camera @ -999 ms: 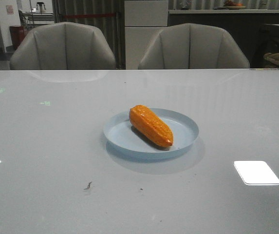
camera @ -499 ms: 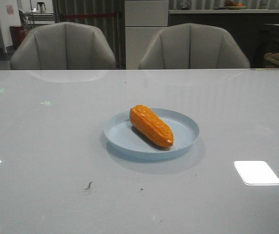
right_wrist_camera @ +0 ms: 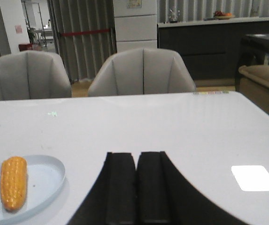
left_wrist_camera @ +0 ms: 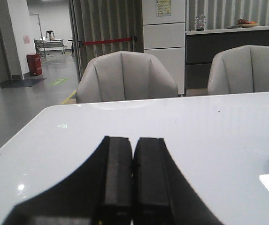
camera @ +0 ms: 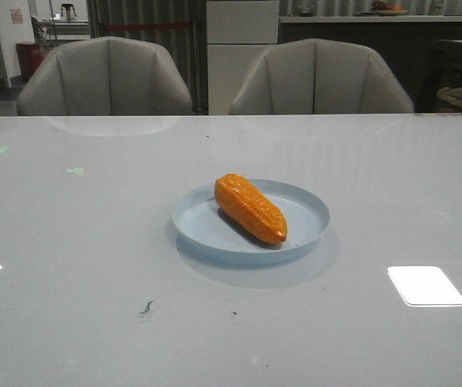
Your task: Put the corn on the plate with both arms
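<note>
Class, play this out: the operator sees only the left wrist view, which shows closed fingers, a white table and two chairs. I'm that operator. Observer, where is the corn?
Observer: The corn lies inside the plate, diagonally, as the front view shows.

Operator: Is anything gripping it?

Observer: No. The right gripper is shut on nothing, with the corn off to one side of it on the plate.

Operator: Is either arm over the plate?

Observer: The front view shows no arm at all, only the table around the plate.

Operator: And my own gripper?

Observer: The left gripper is shut and empty; only a sliver of the plate's edge shows in your view.
</note>
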Controlling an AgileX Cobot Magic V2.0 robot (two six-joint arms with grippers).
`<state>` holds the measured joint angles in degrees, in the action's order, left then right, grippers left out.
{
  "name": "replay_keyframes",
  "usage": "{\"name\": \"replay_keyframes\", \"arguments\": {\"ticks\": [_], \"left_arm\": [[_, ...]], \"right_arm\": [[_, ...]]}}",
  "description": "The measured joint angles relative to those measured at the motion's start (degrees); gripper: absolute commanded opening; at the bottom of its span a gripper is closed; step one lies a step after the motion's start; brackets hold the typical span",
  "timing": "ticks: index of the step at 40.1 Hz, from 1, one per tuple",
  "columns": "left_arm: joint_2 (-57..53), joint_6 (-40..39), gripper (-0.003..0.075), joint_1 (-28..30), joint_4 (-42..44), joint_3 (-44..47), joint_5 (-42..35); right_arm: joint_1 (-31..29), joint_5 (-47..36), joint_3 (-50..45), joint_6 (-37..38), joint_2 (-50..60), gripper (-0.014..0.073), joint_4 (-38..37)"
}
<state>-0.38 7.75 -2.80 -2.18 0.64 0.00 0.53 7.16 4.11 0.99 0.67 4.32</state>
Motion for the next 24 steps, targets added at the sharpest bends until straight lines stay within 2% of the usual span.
{"name": "replay_keyframes", "arguments": {"ticks": [8,24], "left_arm": [[0.0,0.0,0.0094,0.0,0.0,0.0,0.0],[0.0,0.0,0.0094,0.0,0.0,0.0,0.0]], "right_arm": [[0.0,0.6,-5.6,0.0,0.0,0.0037,0.0],[0.0,1.2,-5.9,0.0,0.0,0.0037,0.0]]}}
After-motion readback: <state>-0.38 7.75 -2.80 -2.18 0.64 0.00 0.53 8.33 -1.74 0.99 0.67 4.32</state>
